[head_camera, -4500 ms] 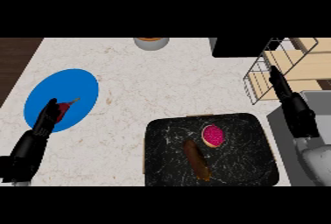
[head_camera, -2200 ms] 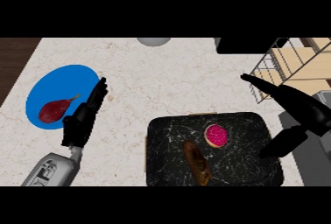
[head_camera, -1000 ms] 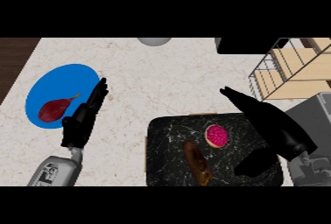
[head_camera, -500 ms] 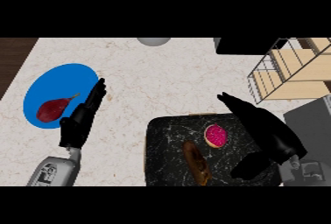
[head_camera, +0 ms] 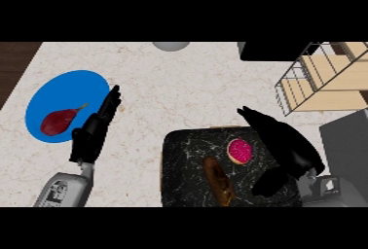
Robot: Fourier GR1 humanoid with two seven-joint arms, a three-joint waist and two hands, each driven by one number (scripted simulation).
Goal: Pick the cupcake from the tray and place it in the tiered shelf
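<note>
A pink-topped cupcake (head_camera: 239, 150) stands on the black marbled tray (head_camera: 184, 165) in the lower middle of the head view. My right hand (head_camera: 285, 148) hangs open just right of the cupcake, fingers stretched up-left past it and thumb lower down; none of them curl round it. A brown pastry (head_camera: 218, 180) lies on the tray left of the cupcake. The wire tiered shelf (head_camera: 324, 78) with wooden boards stands at the upper right. My left hand (head_camera: 94, 129) rests open at the left, beside the blue plate.
A blue plate (head_camera: 68, 103) with a dark red piece of food (head_camera: 59, 122) lies at the left. A grey bowl (head_camera: 171, 45) sits at the far edge. A dark box (head_camera: 273, 50) stands next to the shelf, and a grey block (head_camera: 347, 141) at the right edge.
My right hand has come down and left from near the shelf onto the tray, ending beside the cupcake. My left hand moved off the plate earlier and has since stayed still.
</note>
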